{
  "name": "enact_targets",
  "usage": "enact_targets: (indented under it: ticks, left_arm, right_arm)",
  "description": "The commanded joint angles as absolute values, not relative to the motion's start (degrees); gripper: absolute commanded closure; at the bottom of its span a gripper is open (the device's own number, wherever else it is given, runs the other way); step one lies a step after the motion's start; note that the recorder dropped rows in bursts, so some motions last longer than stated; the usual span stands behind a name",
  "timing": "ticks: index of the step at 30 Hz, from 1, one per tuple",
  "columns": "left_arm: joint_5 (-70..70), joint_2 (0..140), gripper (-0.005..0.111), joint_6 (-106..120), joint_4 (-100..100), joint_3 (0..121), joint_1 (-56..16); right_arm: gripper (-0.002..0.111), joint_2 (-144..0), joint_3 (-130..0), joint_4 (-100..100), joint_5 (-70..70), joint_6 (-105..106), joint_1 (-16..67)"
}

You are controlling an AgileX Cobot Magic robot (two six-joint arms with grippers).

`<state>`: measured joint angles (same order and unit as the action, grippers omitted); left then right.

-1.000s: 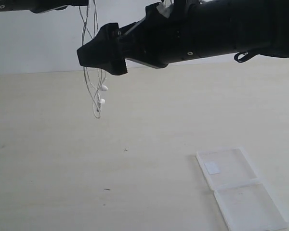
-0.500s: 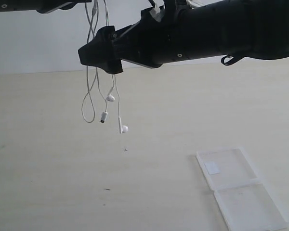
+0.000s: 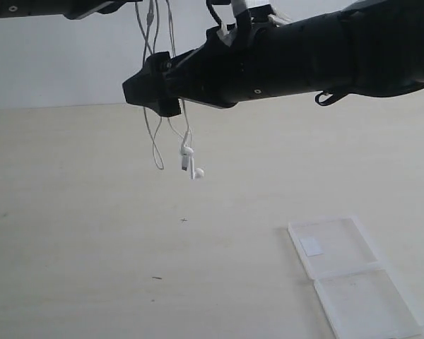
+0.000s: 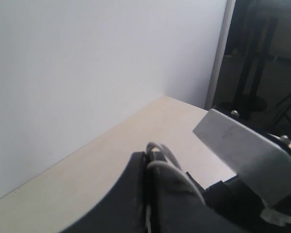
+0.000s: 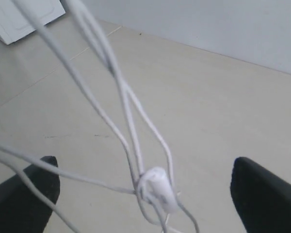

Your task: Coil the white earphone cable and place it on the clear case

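Your right gripper (image 5: 145, 191) stands wide open. You see its two dark fingers (image 5: 264, 199) only as blunt tips in the lower left and lower right corners of the frame. Between them hangs the white earphone cable (image 5: 123, 104). Several strands run down from the upper left of the frame, cross near the middle and gather at bottom centre around a small white rounded piece. Two more strands pass in front of the lower-left tip; you cannot tell whether they touch it. Behind lies the pale table (image 5: 223, 111), with part of a white object (image 5: 24, 17) at upper left and a white wall (image 5: 208, 24) at upper right.
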<state>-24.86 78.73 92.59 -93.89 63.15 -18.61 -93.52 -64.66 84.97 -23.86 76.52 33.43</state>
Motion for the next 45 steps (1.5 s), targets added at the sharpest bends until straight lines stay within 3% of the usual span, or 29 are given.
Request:
enact_targets:
  ticks: [1, 30, 32, 33, 34, 35, 36, 37, 38, 45]
  left_arm:
    - [-25.6, 78.5, 0.107, 93.0, -94.7, 64.0, -18.9]
    - [-29.0, 78.5, 0.107, 92.8, -95.1, 65.4, -18.9]
    - [-29.0, 78.5, 0.107, 92.8, -95.1, 65.4, -18.9]
    - [-29.0, 78.5, 0.107, 92.8, -95.2, 65.4, -18.9]
    - [-29.0, 78.5, 0.107, 92.8, -95.2, 65.4, -18.9]
    - [-29.2, 78.5, 0.107, 92.8, -95.2, 65.4, -18.9]
    - [-29.5, 78.5, 0.107, 92.8, -95.3, 65.4, -18.9]
    - [-29.9, 78.5, 0.107, 92.8, -95.3, 65.4, -18.9]
    - [-30.0, 78.5, 0.107, 92.8, -95.6, 65.4, -18.9]
    - [-30.0, 78.5, 0.107, 92.7, -95.6, 65.4, -18.9]
  right_arm:
    - [0.018, -94.0, -65.0, 85.4, -23.5, 78.2, 33.4]
    - [0.02, -93.9, -65.0, 85.4, -19.5, 78.4, 33.4]
    - [0.034, -93.9, -65.0, 85.8, -18.8, 78.4, 33.4]
    - [0.049, -93.9, -65.0, 86.7, -18.8, 78.4, 33.4]
    - [0.057, -93.9, -65.0, 86.7, -18.8, 78.4, 33.4]
    - [0.078, -94.1, -65.0, 87.0, -18.9, 78.5, 33.4]
    - [0.086, -94.1, -65.0, 87.0, -19.0, 79.4, 33.4]
    - [0.103, -94.1, -65.0, 87.3, -19.5, 81.3, 33.4]
    - [0.108, -94.1, -65.0, 87.6, -19.8, 82.0, 33.4]
    - [0.108, -94.1, -65.0, 88.3, -20.2, 82.4, 33.4]
